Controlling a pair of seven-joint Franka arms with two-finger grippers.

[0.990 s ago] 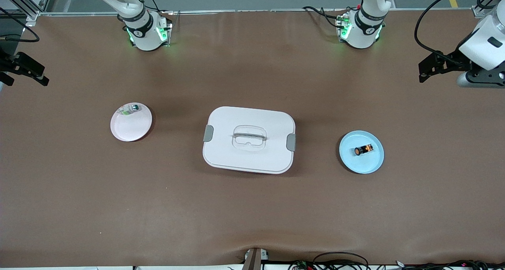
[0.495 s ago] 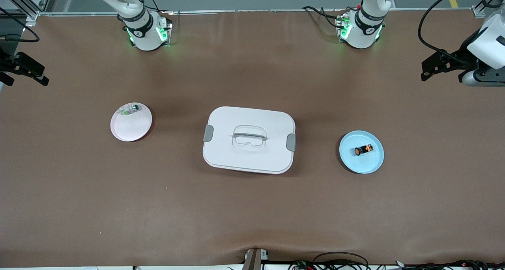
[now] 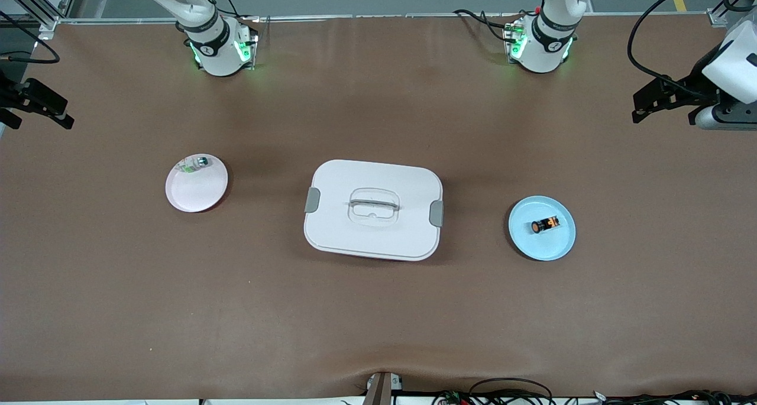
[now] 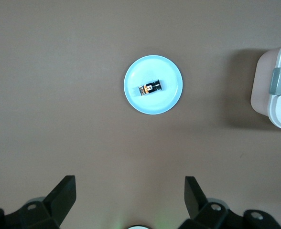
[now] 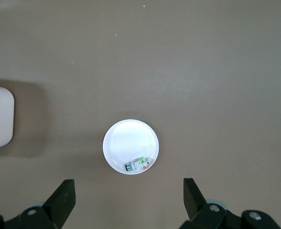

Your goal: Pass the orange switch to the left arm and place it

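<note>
On the blue plate (image 3: 556,248), orange switch (image 3: 544,225) lies sideways, cap seemingly toward box (image 3: 373,210).

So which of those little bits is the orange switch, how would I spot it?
Start at the big white box mid-table and look toward the left arm's end, to the round blue plate. The orange switch lies on its side on that plate: a tiny black cylinder with an orange cap. The other small part, on the pink plate, is green-capped.

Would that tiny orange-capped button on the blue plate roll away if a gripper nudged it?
Probably. The orange switch is a small cylinder lying on its side on the blue plate, so it could roll. The plate looks smooth, so it might also slide. It seems rigid and light.
</note>
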